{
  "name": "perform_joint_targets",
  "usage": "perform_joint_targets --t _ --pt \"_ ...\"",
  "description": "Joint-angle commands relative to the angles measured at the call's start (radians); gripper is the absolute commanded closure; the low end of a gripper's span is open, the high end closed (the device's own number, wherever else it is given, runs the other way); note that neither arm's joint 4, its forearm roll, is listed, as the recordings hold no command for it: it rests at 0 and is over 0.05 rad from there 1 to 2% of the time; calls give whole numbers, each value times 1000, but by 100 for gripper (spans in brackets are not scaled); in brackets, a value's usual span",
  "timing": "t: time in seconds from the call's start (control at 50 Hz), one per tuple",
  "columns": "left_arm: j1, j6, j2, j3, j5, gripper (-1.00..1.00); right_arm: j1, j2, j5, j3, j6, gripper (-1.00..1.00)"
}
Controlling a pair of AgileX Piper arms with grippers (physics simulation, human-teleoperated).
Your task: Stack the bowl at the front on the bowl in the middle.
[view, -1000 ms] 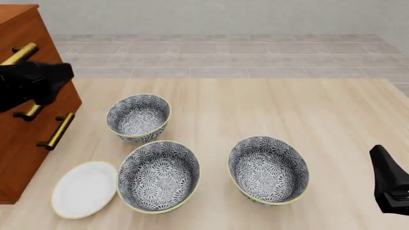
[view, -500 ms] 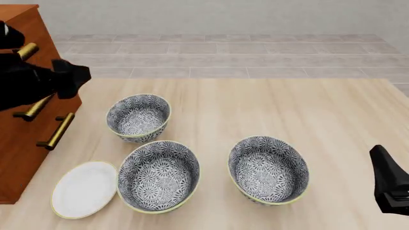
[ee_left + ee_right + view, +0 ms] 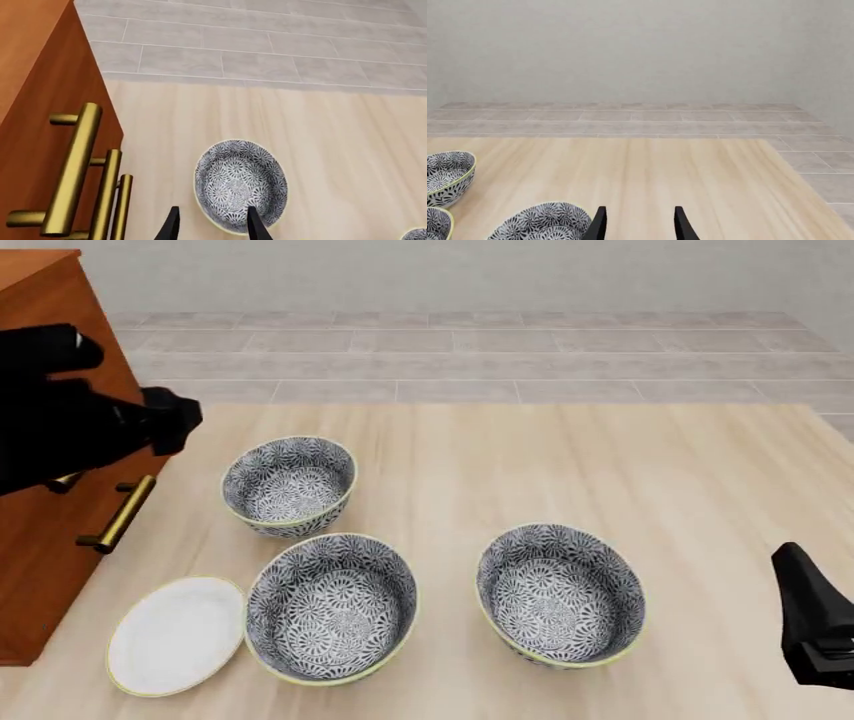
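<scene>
Fingers [image 3: 172, 227] of the left gripper [image 3: 160, 420] are parted and empty, at 10 o'clock from the bowl at the front [image 3: 331, 606]. They should pinch its rim, lift it clear, then carry it toward 6 o'clock onto the bowl in the middle [image 3: 561, 594]. A third bowl [image 3: 290, 483] at 4, a white plate [image 3: 174, 635] at 7 and the cabinet [image 3: 54, 540] crowd the approach, while the right gripper [image 3: 811, 635] is likewise parted and empty.

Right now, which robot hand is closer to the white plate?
Left. The left gripper hangs above and behind the white plate, by the cabinet. The right gripper sits across the table.
</scene>
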Motion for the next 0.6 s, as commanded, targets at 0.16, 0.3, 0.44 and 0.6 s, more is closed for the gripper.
perform_joint_targets --t 0.16,0.3,0.44,0.6 --pt "10 -9 147 -5 -97 -100 0 0 0 0 0 -100" --pt "10 -10 179 -7 -109 -100 0 0 0 0 0 -100" --pt "17 -8 192 -16 -104 -100 0 0 0 0 0 -100" --pt "16 -14 234 18 -162 -100 0 -1 0 0 0 -100"
